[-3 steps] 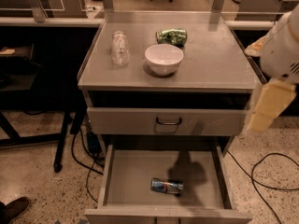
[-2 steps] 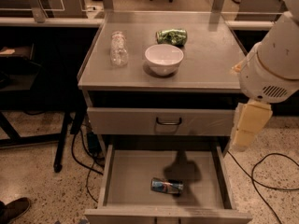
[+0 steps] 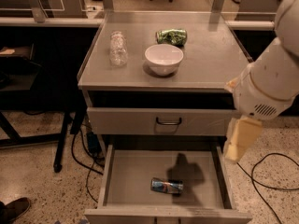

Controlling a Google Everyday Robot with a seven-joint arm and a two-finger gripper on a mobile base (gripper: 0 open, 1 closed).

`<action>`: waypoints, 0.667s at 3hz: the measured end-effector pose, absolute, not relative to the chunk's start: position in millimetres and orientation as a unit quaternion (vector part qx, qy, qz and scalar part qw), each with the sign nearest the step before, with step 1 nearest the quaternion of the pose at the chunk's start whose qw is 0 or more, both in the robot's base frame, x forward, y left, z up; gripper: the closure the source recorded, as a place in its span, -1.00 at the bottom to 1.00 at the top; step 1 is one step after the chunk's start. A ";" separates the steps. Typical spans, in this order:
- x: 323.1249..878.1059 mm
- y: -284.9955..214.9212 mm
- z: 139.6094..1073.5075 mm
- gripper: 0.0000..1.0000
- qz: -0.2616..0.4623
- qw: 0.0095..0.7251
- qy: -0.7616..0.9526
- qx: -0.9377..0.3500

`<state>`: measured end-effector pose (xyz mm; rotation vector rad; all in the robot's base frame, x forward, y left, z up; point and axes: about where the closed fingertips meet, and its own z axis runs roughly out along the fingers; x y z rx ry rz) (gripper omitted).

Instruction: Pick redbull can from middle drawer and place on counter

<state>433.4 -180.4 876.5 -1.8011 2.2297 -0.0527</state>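
Note:
The redbull can (image 3: 167,186) lies on its side on the floor of the open middle drawer (image 3: 135,176), near the front. The counter (image 3: 210,64) is the grey top of the cabinet. My gripper (image 3: 241,139), a cream-coloured piece at the end of the white arm, hangs over the drawer's right wall, above and to the right of the can and apart from it. Its shadow falls on the drawer floor just behind the can.
On the counter stand a white bowl (image 3: 163,58), a crushed green can (image 3: 171,36) and a clear plastic bottle (image 3: 118,48) lying down. The top drawer front with its loop handle (image 3: 168,121) is shut. Cables (image 3: 271,181) lie on the floor at right.
My arm and gripper have moved left and lower, from beside the cabinet's right side to over the open drawer's right wall. The can has not moved.

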 end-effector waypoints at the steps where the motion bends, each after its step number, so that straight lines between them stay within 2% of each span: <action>1: 432.4 -179.4 810.2 -1.00 0.033 0.135 0.786 -0.603; 2: 435.1 -178.8 766.2 -1.00 0.085 0.121 0.796 -0.586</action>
